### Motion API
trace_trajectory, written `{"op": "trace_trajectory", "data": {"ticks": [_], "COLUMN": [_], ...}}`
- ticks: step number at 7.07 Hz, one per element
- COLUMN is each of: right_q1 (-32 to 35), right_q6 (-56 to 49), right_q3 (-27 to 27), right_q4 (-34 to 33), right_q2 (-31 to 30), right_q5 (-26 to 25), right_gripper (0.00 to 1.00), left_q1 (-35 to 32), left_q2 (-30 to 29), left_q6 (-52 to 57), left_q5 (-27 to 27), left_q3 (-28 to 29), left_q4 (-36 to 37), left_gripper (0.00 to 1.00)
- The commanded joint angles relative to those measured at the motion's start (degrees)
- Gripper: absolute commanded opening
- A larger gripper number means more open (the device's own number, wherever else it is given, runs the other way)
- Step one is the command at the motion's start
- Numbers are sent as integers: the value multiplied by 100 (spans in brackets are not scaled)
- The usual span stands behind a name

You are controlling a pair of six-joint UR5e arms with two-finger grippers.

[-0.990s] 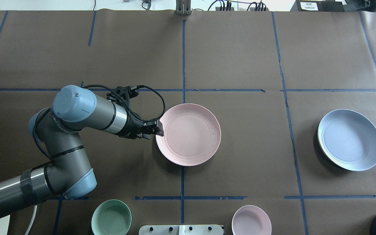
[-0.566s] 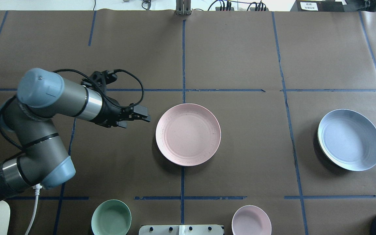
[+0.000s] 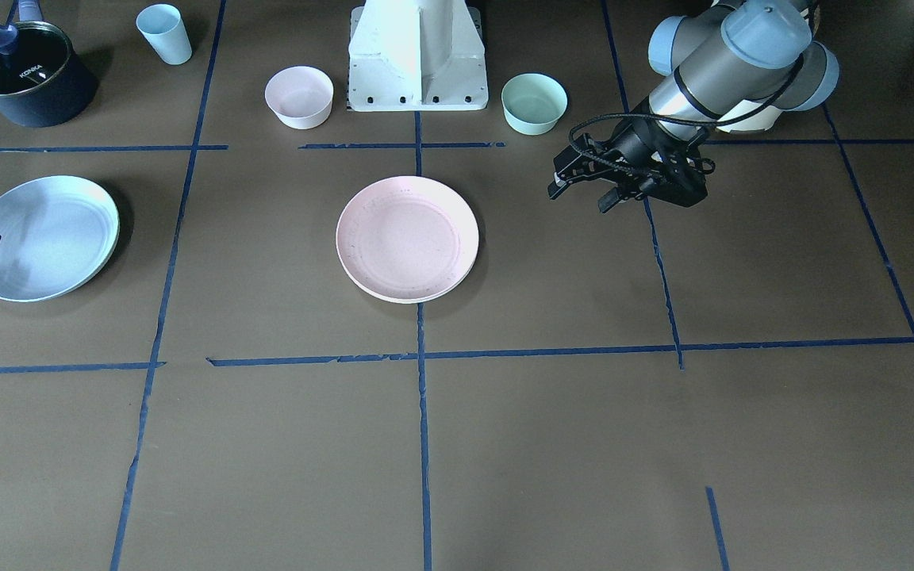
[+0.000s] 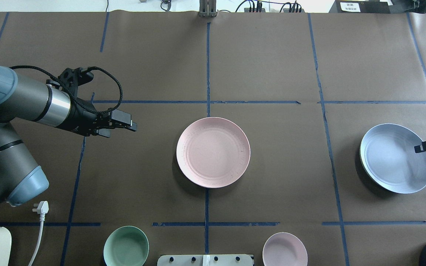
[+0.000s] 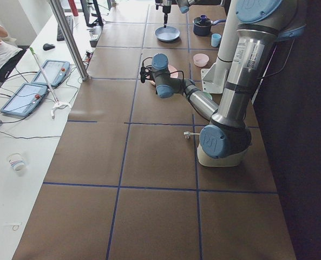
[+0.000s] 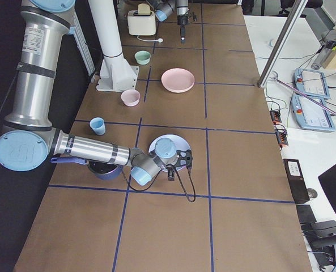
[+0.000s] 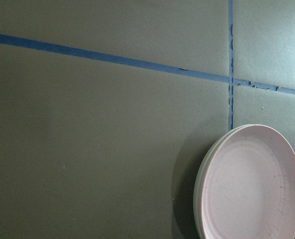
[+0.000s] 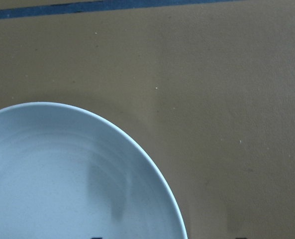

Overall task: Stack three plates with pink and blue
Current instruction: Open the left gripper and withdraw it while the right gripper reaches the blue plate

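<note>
The pink plate (image 4: 213, 152) lies on a cream plate (image 7: 196, 199), well apart from the left claw (image 4: 120, 130), which points toward them, jaws spread and empty. The blue plate (image 4: 394, 159) sits just beneath the right claw (image 4: 418, 149), whose jaws are released and straddle the plate's near rim.

Matt pink plate (image 4: 213, 152), matt blue plate (image 4: 390, 159), brown paper table cover (image 4: 272, 55), glossy pot (image 3: 24, 79).

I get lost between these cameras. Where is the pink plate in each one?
Front-facing: pink plate, centre.
Overhead: it, centre.
Exterior left: it, upper middle, partly hidden.
Exterior right: it, upper middle.
Left wrist: it, bottom right.
Right wrist: not in view.
Landmark: blue tape line under it.
</note>
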Motion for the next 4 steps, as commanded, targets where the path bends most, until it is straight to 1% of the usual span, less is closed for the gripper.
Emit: {"op": "trace_trajectory", "data": {"ticks": [1,2,4], "right_q1": [-14,-23,-85], "right_q6": [5,-3,-3], "right_q3": [-25,-26,-26], "right_q4": [18,18,9], "right_q2": [-64,-64,-46], "right_q5": [5,14,-3], "right_gripper": [39,33,7], "left_q1": [-3,-12,-12], "left_q2": [21,21,38], "left_q6": [-6,-6,-6], "left_q5": [-11,-11,-11], "left_q3": [-7,-7,-7], "left_q4": [-7,-7,-15], "left_gripper": [100,100,100]}}
